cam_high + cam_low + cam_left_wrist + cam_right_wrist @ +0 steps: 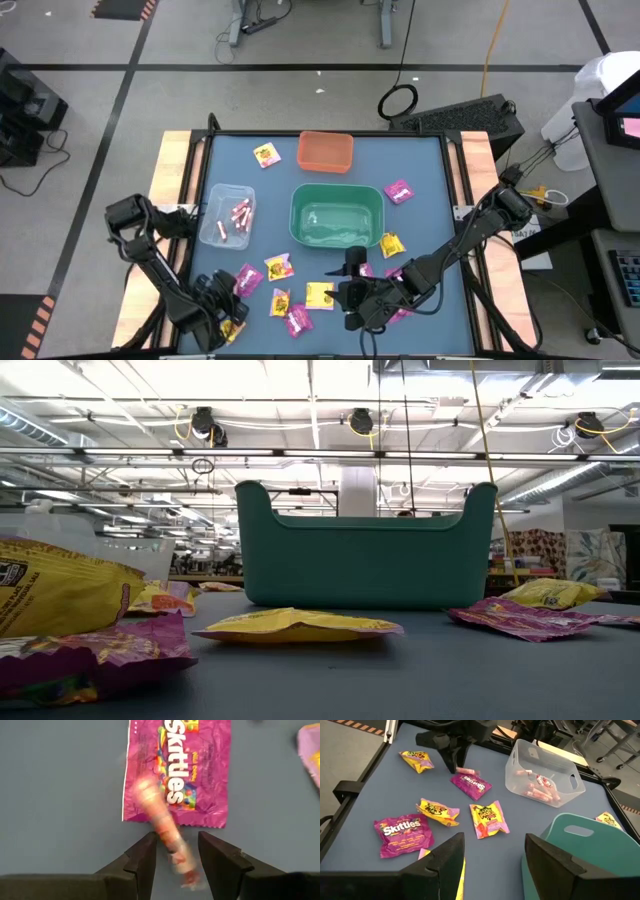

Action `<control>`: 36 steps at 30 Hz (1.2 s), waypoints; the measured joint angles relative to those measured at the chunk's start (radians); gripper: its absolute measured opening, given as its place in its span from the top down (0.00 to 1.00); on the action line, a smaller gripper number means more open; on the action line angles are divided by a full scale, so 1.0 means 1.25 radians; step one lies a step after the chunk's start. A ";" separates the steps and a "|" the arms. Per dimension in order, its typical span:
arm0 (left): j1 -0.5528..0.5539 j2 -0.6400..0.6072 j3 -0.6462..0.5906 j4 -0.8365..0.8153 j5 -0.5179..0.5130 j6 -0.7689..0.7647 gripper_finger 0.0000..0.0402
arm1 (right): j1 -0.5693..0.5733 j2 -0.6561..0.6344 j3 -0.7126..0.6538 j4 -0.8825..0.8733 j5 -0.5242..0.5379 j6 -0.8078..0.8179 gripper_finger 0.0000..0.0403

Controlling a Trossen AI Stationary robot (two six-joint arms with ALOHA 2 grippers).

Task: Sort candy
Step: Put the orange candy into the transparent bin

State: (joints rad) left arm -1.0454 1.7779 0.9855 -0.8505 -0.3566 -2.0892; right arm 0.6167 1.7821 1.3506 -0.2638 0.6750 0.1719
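Note:
Candy lies scattered on the blue table: magenta packets [398,190] [405,834] and yellow packets [266,154] [489,819]. My left gripper [455,766] stands at the near left, slanting down over a magenta packet [180,765]. It is part open around a thin pink-white stick [167,827], which looks blurred. My right gripper [494,865] hangs open above the near middle of the table, beside the green bin [585,850], with nothing between its fingers. My left gripper has one end of the pink-white stick [181,859] between its two fingers, which come from above, slanting down. The rest of the stick [466,771] sticks out past the fingertips over the magenta packet. Whether its free end touches the packet, I cannot tell.
A clear bin [227,215] with several sticks stands at the left. The green bin [337,215] is in the middle, and an orange bin [325,151] sits behind it. In the low view, packets [300,625] lie flat in front of the green bin [365,545].

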 joint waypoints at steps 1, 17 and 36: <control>0.000 0.006 0.000 0.002 0.000 0.000 0.62 | 0.000 0.000 0.000 0.000 0.000 0.000 0.51; -0.014 0.019 0.001 -0.001 -0.009 0.024 0.90 | 0.000 0.000 0.000 0.003 0.000 0.021 0.51; 0.023 0.015 0.258 -0.323 -0.185 0.257 0.87 | -0.013 0.067 0.000 0.009 0.007 -0.003 0.51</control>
State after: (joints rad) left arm -1.0170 1.7969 1.3080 -1.2542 -0.5880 -1.7678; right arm 0.6007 1.8664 1.3502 -0.2527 0.6839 0.1682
